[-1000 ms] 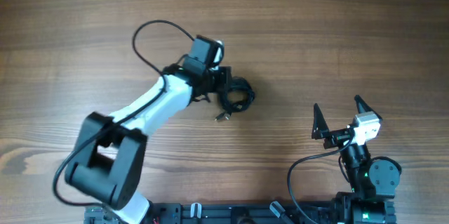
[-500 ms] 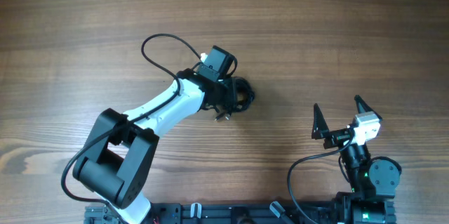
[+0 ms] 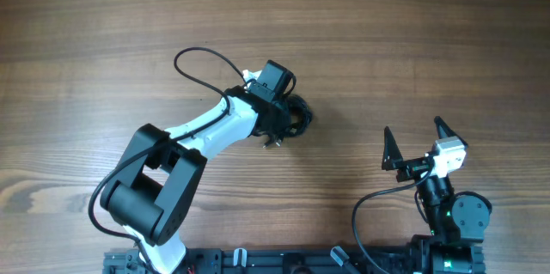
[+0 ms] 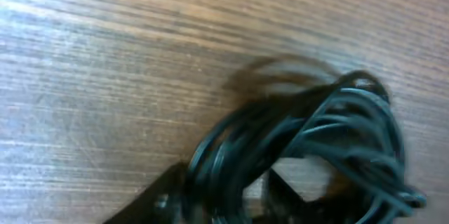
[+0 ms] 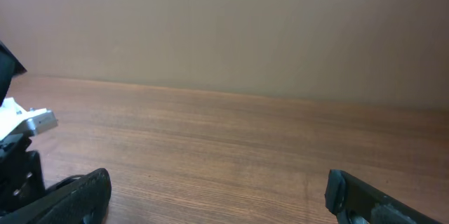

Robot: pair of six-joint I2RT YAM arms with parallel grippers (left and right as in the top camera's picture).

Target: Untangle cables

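Cables (image 3: 298, 117) lie wound in one tight black coil near the middle of the wooden worktop (image 3: 447, 33), a small plug end (image 3: 273, 143) poking out on the side toward the front edge. No cord lies separate from the bundle, so the untangling looks barely begun, with every strand left to pull free and lay apart. The left gripper (image 4: 223, 182) is down at the coil, its dark fingers (image 4: 151, 203) straddling a bunch of strands in the blurred wrist view. The jaws stand partly apart, and whether they pinch the cord or merely bracket it cannot be told. The right gripper (image 3: 414, 141) waits near the front right corner, well apart from the coil, jaws spread wide and empty. A first loop probably needs lifting out while the rest is held down.
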